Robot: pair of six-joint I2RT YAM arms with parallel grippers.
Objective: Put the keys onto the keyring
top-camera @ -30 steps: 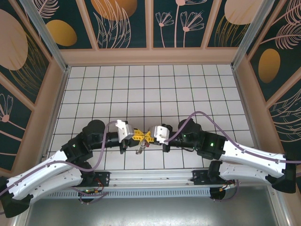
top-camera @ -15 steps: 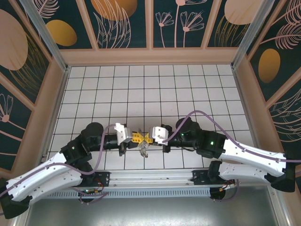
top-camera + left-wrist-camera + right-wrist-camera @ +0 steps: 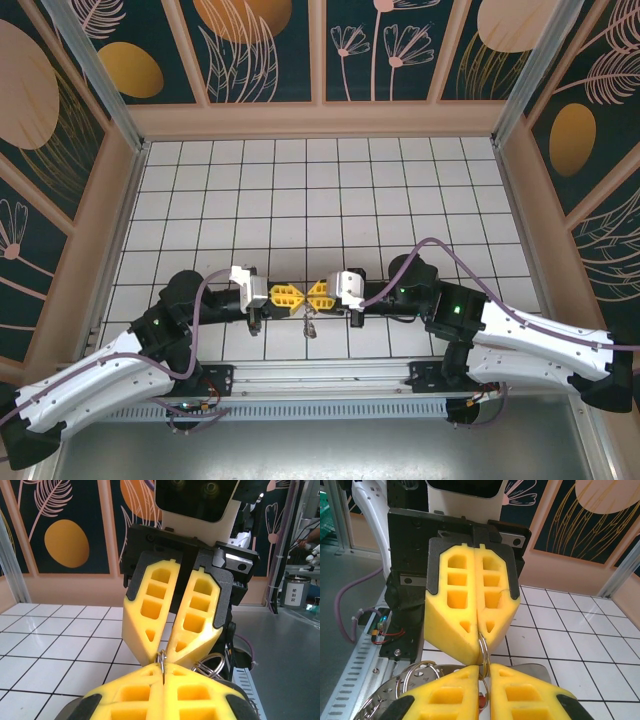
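A small silver split ring, the keyring (image 3: 483,649), is pinched tip to tip between both yellow-fingered grippers well above the floor. My left gripper (image 3: 291,295) is shut flat on its edge (image 3: 163,663). My right gripper (image 3: 317,294) reaches it from the opposite side, fingertips (image 3: 150,647) slightly open around the wire. In the right wrist view my right gripper (image 3: 484,669) holds the ring in a narrow slit. A tiny red key piece (image 3: 481,700) hangs just below it. More silver loops (image 3: 415,674) and a flat metal tag (image 3: 530,667) dangle underneath (image 3: 310,324).
White tiled floor (image 3: 320,200) stretches far behind the grippers. The metal front rail (image 3: 320,378) lies below the hanging bunch. Wooden walls (image 3: 320,120) enclose the workspace on three sides.
Both grippers have drawn slightly apart and toward the front rail. Their fingers went from overlapping to tip to tip. The hanging bunch shifted a little right.
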